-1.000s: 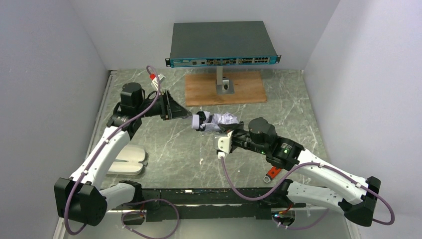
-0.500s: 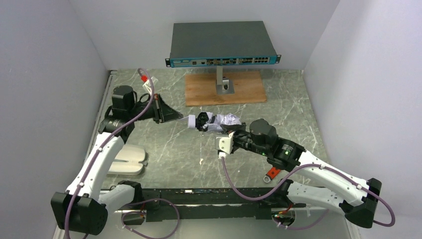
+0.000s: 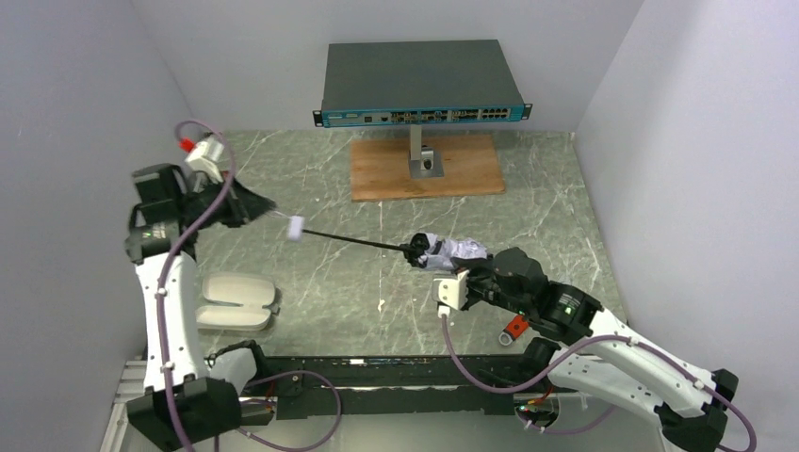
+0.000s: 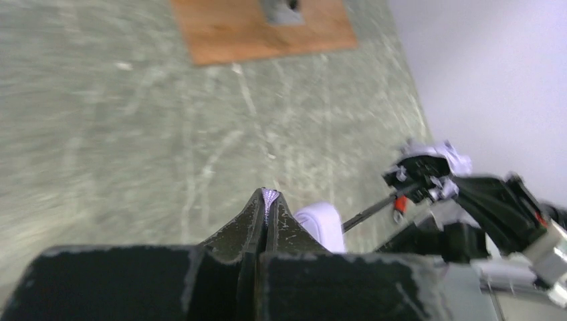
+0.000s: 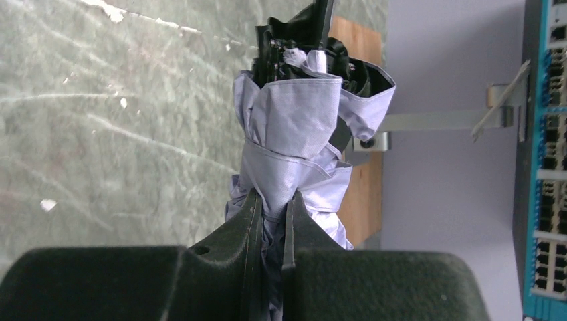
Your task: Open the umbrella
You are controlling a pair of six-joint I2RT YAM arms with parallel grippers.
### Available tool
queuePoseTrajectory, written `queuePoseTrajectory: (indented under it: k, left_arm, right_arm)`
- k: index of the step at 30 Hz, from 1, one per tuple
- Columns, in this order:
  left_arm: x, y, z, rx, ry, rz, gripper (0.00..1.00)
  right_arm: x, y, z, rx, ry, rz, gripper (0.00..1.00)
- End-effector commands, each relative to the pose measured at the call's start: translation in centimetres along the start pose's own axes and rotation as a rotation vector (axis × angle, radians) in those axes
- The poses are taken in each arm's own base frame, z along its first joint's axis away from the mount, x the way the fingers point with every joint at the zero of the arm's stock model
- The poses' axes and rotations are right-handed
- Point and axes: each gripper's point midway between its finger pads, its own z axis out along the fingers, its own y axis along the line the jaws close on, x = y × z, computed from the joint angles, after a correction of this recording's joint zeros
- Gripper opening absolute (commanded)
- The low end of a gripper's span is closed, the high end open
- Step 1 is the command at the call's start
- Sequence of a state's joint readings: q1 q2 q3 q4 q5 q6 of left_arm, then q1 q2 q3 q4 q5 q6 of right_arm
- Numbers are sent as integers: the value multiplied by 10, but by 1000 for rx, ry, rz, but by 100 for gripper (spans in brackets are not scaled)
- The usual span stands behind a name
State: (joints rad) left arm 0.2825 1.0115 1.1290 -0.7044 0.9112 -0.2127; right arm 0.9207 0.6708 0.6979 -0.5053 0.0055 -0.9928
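The umbrella hangs above the table between my two arms. Its silvery crinkled canopy [image 3: 452, 249] is still bundled, and my right gripper [image 3: 456, 266] is shut on the bundle's lower end. In the right wrist view the canopy [image 5: 294, 127] rises from between the right gripper [image 5: 271, 200] jaws. The thin black shaft [image 3: 358, 241] runs out leftward to the small pale handle [image 3: 296, 228]. My left gripper [image 3: 275, 214] is raised at the far left, shut on a thin pale strap [image 4: 269, 198] by the handle [image 4: 322, 225].
A network switch [image 3: 421, 83] stands on a metal post [image 3: 420, 155] over a wooden board [image 3: 377, 169] at the back. A cream oval case [image 3: 236, 299] lies at the front left. A red-handled tool [image 3: 514, 327] lies beside my right arm. Walls close in left and right.
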Motion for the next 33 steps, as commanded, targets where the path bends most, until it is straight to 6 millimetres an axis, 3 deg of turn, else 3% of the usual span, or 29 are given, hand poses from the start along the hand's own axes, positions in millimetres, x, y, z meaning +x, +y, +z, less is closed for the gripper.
queuePoseTrajectory:
  k: [1,5,13,20,23,26,28,30,31,33]
  left_arm:
    - [-41,67,-42,-257,-95,36,0]
    - [-57,108,-68,-374,-125,13,0]
    - [-56,118,-71,-433,-140,-1,0]
    - [-54,161,-94,-594,-117,-59,0]
    - [-58,144,-78,-480,-125,-36,0]
    - [-48,94,-43,-237,-67,18,1]
    - [-39,66,-24,-150,-12,84,28]
    - [-39,44,-16,-98,-12,148,65]
    - [-44,36,-15,-75,-41,164,78]
    - [-59,22,-20,-59,-113,190,96]
  right_arm:
    - [52,33,-23,-62,207,-7,0]
    - [66,45,-32,-75,271,29,0]
    - [65,44,-32,-67,275,88,0]
    - [74,55,-44,-81,299,85,0]
    - [67,52,-43,-70,271,116,0]
    - [52,42,-34,-70,226,161,0]
    - [36,31,-28,-54,163,191,0]
    - [19,18,-26,-31,106,225,0]
    - [13,12,-25,-23,85,246,0]
    - [3,1,-22,2,59,301,0]
